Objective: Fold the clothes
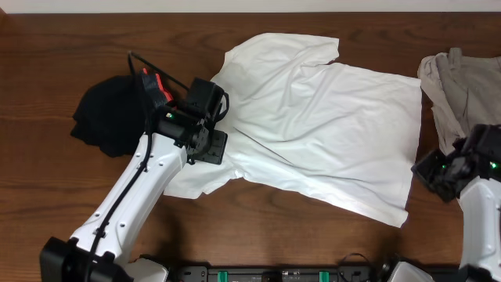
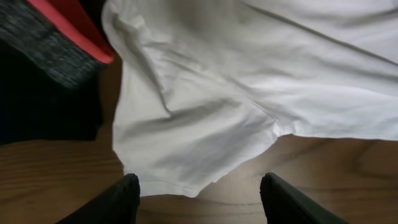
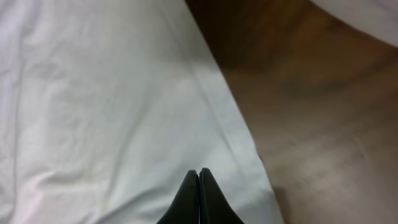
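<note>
The left fingers (image 2: pixel 118 202) stand apart, gripping nothing, over the near-left sleeve. The right fingers (image 3: pixel 186 202) are pressed together above the hem at the right. The white T-shirt (image 1: pixel 329 133) lies spread across the middle of the worktop (image 1: pixel 47 47), not yet folded, so seemingly every fold remains.

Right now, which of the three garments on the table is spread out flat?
The white T-shirt in the middle. It lies spread open, while the black garment on the left and the beige garment at the right edge sit in crumpled heaps.
</note>
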You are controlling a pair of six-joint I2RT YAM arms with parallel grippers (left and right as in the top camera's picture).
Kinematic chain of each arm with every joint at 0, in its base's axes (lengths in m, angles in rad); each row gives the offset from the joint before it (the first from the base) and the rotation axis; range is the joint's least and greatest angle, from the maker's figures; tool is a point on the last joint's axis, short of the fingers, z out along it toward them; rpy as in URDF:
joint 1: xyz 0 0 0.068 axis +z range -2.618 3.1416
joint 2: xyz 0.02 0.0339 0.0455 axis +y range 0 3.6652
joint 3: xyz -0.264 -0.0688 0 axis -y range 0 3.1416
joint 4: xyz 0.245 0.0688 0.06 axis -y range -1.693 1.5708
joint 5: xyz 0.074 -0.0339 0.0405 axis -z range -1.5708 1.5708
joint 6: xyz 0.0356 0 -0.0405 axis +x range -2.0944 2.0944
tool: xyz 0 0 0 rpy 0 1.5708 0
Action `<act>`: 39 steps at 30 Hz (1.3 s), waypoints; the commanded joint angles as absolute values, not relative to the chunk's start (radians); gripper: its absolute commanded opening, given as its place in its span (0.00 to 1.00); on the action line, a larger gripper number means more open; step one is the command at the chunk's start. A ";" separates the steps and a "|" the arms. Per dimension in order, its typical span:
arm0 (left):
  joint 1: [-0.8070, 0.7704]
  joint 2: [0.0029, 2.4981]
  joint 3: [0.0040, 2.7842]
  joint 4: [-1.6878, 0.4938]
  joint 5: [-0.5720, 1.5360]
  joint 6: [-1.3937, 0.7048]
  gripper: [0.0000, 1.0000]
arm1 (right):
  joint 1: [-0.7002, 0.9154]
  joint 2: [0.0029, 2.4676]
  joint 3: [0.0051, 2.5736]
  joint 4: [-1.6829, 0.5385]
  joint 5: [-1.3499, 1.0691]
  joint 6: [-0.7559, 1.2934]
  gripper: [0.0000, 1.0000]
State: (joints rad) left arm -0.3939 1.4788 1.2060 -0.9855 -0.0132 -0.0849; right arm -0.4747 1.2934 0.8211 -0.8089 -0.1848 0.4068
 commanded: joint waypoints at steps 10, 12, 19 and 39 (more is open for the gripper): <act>-0.393 1.491 1.194 -0.981 0.019 -0.090 0.64 | -0.405 1.620 0.803 -0.610 -0.207 0.518 0.01; -0.393 1.491 1.194 -0.981 0.019 -0.090 0.64 | -0.405 1.665 0.803 -0.574 -0.207 0.520 0.02; -0.393 1.491 1.194 -0.980 0.019 -0.090 0.64 | -0.405 1.829 0.804 -0.414 -0.105 0.608 0.01; -0.393 1.492 1.194 -0.982 0.019 -0.141 0.66 | -0.479 1.823 1.222 -0.564 -0.525 0.375 0.36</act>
